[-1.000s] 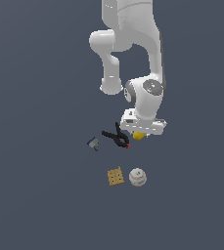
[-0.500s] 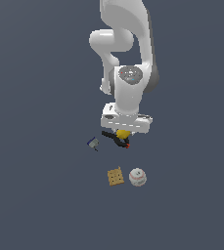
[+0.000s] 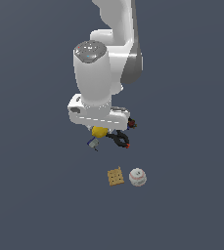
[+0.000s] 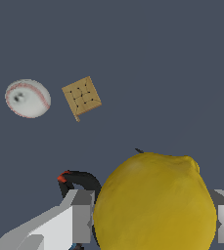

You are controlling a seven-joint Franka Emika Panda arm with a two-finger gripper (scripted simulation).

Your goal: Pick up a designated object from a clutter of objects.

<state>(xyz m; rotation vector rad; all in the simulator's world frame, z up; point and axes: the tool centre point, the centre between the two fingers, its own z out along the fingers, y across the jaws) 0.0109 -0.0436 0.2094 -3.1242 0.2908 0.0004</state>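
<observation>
The yellow lemon-like lump (image 3: 99, 132) sits between my gripper's (image 3: 100, 131) fingers, just under the hand and lifted off the floor. In the wrist view the lump (image 4: 155, 202) fills the space between the two pale fingers (image 4: 77, 219), which press on its sides. The rest of the clutter lies below: the black red-tipped clamp (image 3: 120, 140), partly behind the hand, the tiny blue-grey piece (image 3: 92, 144), the tan dotted square (image 3: 115, 177) and the white baseball (image 3: 137, 177). A dark multicoloured bit (image 3: 132, 124) shows at the hand's edge.
The floor is a plain dark grey surface. The baseball (image 4: 27, 98) and the tan square (image 4: 81, 95) lie side by side, apart from the gripper. The clamp's red tip (image 4: 63, 177) shows beside one finger. The white arm rises above the hand.
The arm has swung toward the exterior view's left and risen, carrying the yellow lump up from beside the clamp. The other items have not moved.
</observation>
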